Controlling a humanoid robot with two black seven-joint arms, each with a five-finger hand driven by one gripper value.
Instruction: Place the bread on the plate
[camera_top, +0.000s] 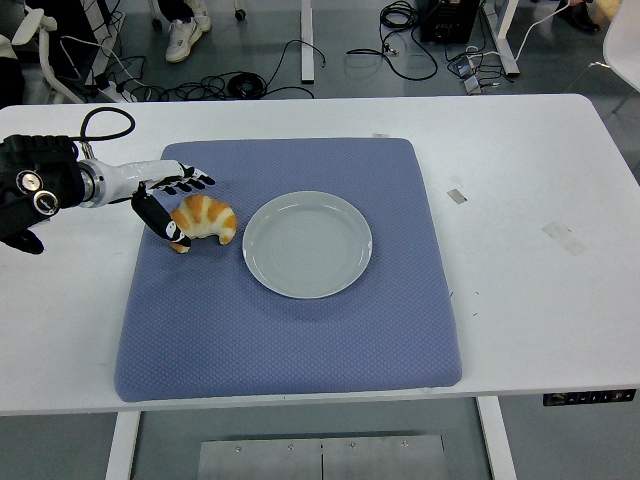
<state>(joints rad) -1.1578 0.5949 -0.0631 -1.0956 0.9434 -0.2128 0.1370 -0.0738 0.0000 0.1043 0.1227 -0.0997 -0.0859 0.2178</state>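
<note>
Left hand (165, 195) fingers spread, gripping nothing, right up against the croissant (203, 220), long axis pointing right toward the plate (307, 244).

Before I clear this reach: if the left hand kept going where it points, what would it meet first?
Probably the croissant: the left hand points right, open, beside it. Beyond lies the plate.
</note>
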